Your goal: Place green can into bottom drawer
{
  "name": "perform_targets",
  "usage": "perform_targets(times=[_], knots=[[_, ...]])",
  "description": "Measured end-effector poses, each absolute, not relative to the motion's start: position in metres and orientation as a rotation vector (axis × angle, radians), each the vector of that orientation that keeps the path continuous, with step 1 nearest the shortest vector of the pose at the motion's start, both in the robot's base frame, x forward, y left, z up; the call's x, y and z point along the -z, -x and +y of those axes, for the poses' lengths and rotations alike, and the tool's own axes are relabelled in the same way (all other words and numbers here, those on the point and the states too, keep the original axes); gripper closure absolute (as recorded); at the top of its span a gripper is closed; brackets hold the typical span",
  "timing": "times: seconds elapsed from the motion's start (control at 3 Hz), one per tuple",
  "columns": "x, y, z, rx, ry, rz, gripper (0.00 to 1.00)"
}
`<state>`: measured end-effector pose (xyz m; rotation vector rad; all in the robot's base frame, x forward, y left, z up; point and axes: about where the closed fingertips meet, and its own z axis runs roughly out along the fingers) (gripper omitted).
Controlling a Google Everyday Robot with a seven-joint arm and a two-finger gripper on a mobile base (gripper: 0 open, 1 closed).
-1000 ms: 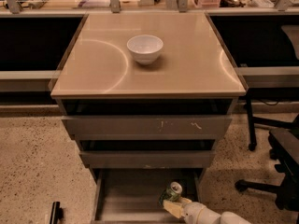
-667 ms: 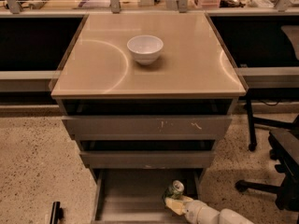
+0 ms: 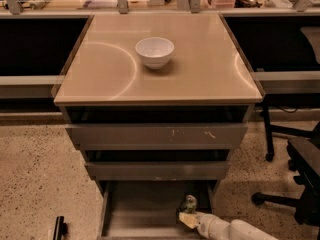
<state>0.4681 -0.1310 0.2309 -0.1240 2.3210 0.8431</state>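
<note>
Some change over the last second: the small green drink can with a silver top (image 3: 189, 203) is lower now, upright on the floor of the pulled-out grey bottom drawer (image 3: 135, 211), toward its 2 o'clock corner. The pale-tipped claw (image 3: 186, 220) has come down with it, at the can's 6 o'clock. My read: the can is delivered, only release and retreat left. The claw is against the can's base, can't tell if it's clamped or let go. The round white bowl (image 3: 155, 51) on the tan desk (image 3: 100, 69) is untouched.
</note>
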Motion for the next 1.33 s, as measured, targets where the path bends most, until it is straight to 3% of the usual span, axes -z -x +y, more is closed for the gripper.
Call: perform_targets(times=[0.67, 1.0, 1.33], knots=[[-0.182, -0.472, -0.135, -0.813, 0.027, 2.43, 1.0], [-0.182, -0.472, -0.134, -0.812, 0.027, 2.431, 0.82], [-0.182, -0.472, -0.134, -0.812, 0.027, 2.431, 0.59]])
